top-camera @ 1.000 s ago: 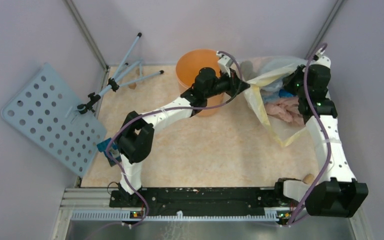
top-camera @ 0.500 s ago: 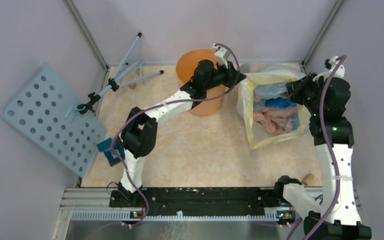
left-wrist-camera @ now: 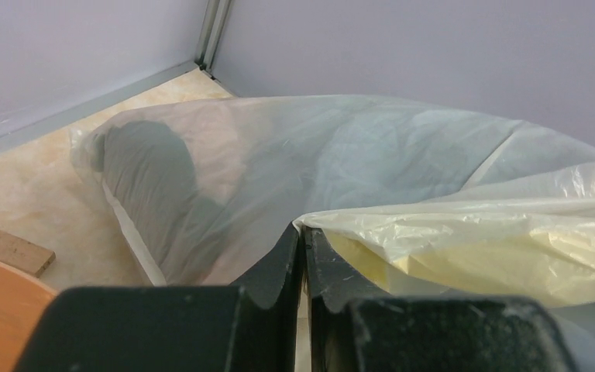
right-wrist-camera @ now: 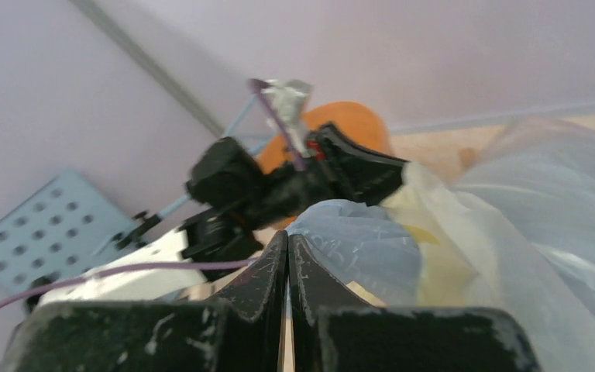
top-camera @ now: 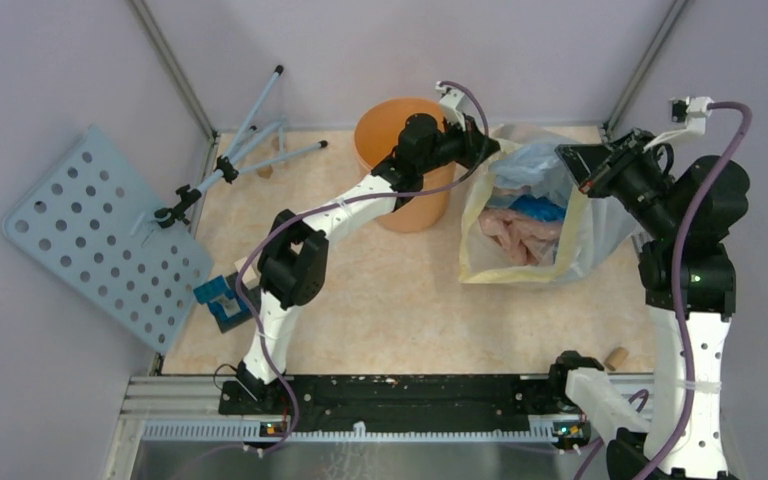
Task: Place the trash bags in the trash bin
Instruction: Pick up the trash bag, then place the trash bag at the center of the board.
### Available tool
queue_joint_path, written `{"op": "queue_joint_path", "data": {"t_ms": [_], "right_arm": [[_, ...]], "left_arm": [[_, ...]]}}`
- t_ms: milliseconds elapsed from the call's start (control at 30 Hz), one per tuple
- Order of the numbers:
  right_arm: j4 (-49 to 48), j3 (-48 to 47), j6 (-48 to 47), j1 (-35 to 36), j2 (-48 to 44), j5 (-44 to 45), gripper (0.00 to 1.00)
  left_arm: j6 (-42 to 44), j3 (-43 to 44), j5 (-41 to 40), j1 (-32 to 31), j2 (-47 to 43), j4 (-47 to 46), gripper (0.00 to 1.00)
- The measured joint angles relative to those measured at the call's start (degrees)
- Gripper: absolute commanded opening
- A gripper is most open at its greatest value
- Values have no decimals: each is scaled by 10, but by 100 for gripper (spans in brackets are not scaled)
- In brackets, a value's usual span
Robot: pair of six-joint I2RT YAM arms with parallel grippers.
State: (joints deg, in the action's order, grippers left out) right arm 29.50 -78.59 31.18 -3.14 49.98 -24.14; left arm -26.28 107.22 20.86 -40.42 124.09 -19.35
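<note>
Right gripper on the trash bag, left gripper on the rim of the big bag (top-camera: 480, 250), with the bin (top-camera: 385, 125) just left of it.
Your left gripper (left-wrist-camera: 302, 229) has its fingers pressed together on the bag's yellow edge. Your right gripper (right-wrist-camera: 287, 240) is also squeezed together, pinching the trash bag. The trash bag (top-camera: 525, 165) hangs from your right gripper, grey-blue, above a blue item (top-camera: 542, 208) and a pink wad (top-camera: 520, 232). Its upper part is above the big bag's rim. Your left arm crosses the bin's right rim and partly covers the opening. Around the table (top-camera: 410, 300) are a perforated panel (top-camera: 90, 240) leaning far left, a tripod (top-camera: 250, 150) at the back left, a blue clamp (top-camera: 220, 300) by the left arm and a wood block (left-wrist-camera: 8, 248) behind the bin.
</note>
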Motion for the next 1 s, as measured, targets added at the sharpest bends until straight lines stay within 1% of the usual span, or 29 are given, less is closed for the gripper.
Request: {"op": "queue_joint_path", "data": {"t_ms": [133,267,367,500,567,700,767,800,833,867,900,1000], "right_arm": [[-58,-18,41,0,0,-104,0],[-182,-7,128,0,0,-229,0],[-267,10,189,4,-1,-296,0],[-336,37,234,36,-4,-347,0],[-352,55,245,56,-8,-361,0],[-367,103,252,110,-14,-367,0],[-352,128,238,144,-13,-363,0],[-339,140,227,163,-11,-355,14],[-318,152,212,184,-8,-348,49],[-291,162,191,209,-1,-340,77],[-271,165,182,221,4,-336,88],[-162,150,104,250,45,-291,90]], "left_arm": [[0,0,3,0,1,0,10],[1,0,3,0,0,0,10],[1,0,3,0,0,0,10],[1,0,3,0,0,0,11],[1,0,3,0,0,0,11],[5,1,3,0,0,1,11],[7,1,3,0,0,1,11],[8,1,3,0,0,1,11],[8,1,3,0,0,1,11],[7,1,3,0,0,1,11],[7,1,3,0,0,1,11],[4,1,5,0,0,1,11]]}}
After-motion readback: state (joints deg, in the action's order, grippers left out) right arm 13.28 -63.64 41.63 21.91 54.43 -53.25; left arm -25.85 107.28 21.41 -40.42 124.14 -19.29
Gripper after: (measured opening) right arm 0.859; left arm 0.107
